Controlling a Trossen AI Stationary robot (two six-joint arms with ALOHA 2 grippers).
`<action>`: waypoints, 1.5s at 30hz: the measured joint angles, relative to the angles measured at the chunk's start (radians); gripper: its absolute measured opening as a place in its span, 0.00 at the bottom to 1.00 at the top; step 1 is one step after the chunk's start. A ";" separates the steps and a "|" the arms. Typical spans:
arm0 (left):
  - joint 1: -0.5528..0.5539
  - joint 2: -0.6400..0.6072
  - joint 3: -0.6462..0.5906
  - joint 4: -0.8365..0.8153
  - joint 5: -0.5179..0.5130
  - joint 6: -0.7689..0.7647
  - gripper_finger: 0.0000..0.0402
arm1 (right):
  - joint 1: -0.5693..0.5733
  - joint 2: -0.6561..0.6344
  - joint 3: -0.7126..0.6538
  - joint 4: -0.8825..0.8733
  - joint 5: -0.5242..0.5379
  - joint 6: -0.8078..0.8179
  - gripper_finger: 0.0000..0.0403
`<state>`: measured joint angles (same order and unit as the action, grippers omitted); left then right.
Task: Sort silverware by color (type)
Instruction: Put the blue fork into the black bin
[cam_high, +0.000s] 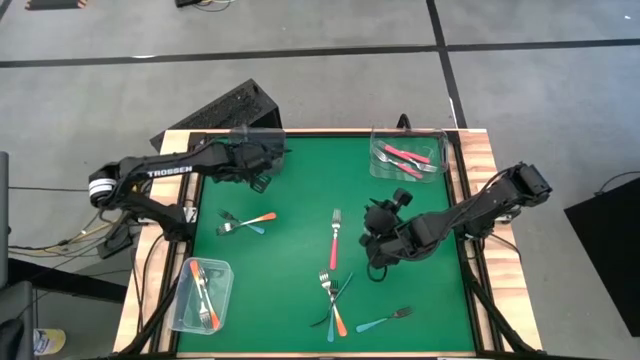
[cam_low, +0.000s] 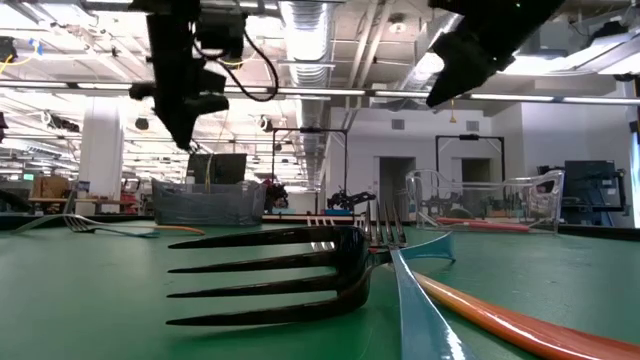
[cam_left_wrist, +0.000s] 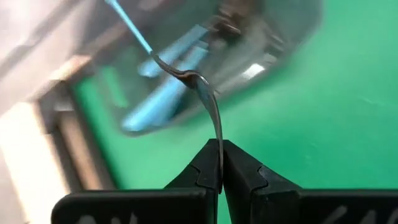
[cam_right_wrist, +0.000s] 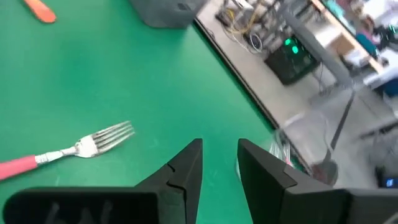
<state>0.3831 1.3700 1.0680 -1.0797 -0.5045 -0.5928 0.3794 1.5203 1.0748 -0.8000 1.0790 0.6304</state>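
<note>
Bench (cam_high: 300, 170), green top. Left pincer (cam_left_wrist: 221, 180) at far-left corner, clenched on tines of blue fork (cam_left_wrist: 186, 74), held over clear tub (cam_high: 255, 140). Right pincer (cam_right_wrist: 219, 162) released, low over the middle, just beside pink fork (cam_high: 335, 238). Far-right tub (cam_high: 380, 165): pink forks (cam_high: 405, 155). Near-left tub (cam_high: 222, 300): orange forks (cam_high: 204, 293). Loose on bench: 2 forks (cam_high: 245, 224) left of centre, crossed cluster (cam_high: 333, 298) near front, blue fork (cam_high: 384, 319) beside it.

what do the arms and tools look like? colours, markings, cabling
Both arms are dark, near-black, jointed links. The left arm carries white TROSSEN lettering and a white band near its base. The right arm shows no readable marking. Black cables run along the wrist seen in the low view. Left tool and right tool each have two matte-black, wedge-shaped fingers.
</note>
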 joint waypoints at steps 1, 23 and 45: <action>-0.011 0.012 0.025 -0.039 -0.044 -0.030 0.00 | 0.000 -0.001 0.000 -0.024 0.000 0.040 0.31; -0.159 0.313 0.341 -0.356 0.101 -0.070 0.00 | 0.151 -0.001 0.000 -0.374 -0.004 0.527 0.31; 0.092 0.400 0.394 -0.343 0.278 0.293 0.00 | 0.243 -0.001 0.000 -0.455 -0.006 0.629 0.31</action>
<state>0.4747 1.7697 1.4624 -1.4226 -0.2261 -0.2996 0.6220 1.5192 1.0748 -1.2551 1.0732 1.2598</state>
